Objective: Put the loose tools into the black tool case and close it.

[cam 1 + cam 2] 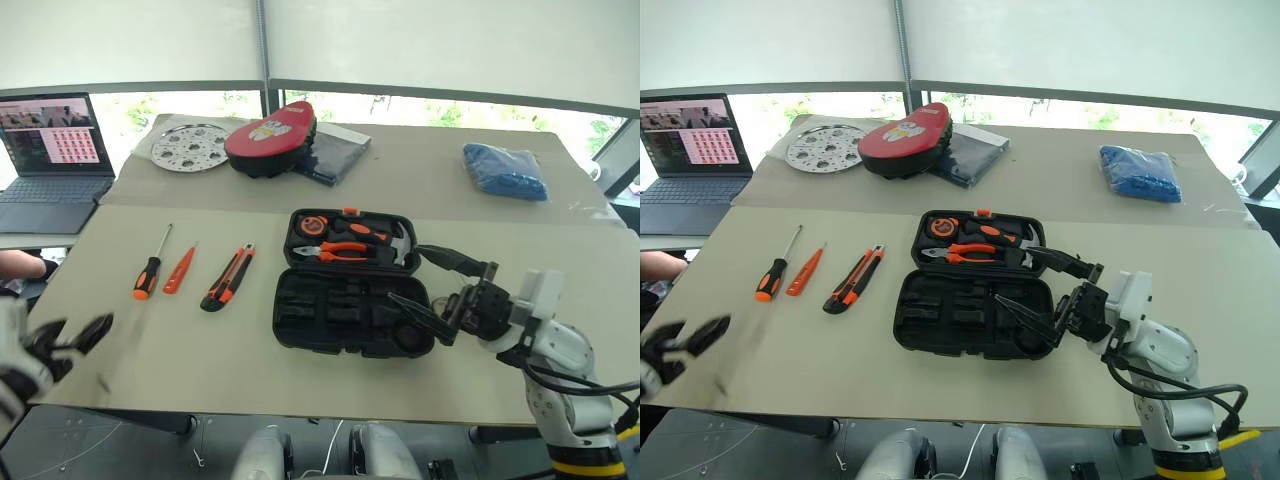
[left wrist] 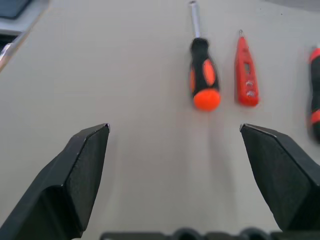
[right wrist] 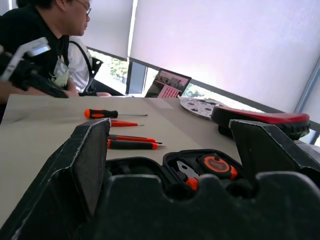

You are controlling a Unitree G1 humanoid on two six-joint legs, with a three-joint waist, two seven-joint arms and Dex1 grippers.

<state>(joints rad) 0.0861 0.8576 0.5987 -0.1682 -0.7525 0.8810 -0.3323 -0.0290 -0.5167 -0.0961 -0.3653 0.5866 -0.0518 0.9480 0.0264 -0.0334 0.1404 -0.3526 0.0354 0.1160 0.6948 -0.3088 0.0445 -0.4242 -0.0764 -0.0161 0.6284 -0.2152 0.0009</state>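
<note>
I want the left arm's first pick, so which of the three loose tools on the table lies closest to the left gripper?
The black-handled screwdriver with the orange cap, outermost in the row. The all-orange tool and the utility knife lie farther from the left gripper.

A pale beige worktop (image 1: 200, 380) is lit by daylight from a band of windows (image 1: 420, 108) behind it, where white roller blinds (image 1: 450, 40) are drawn low and greenery is seen outside.
</note>
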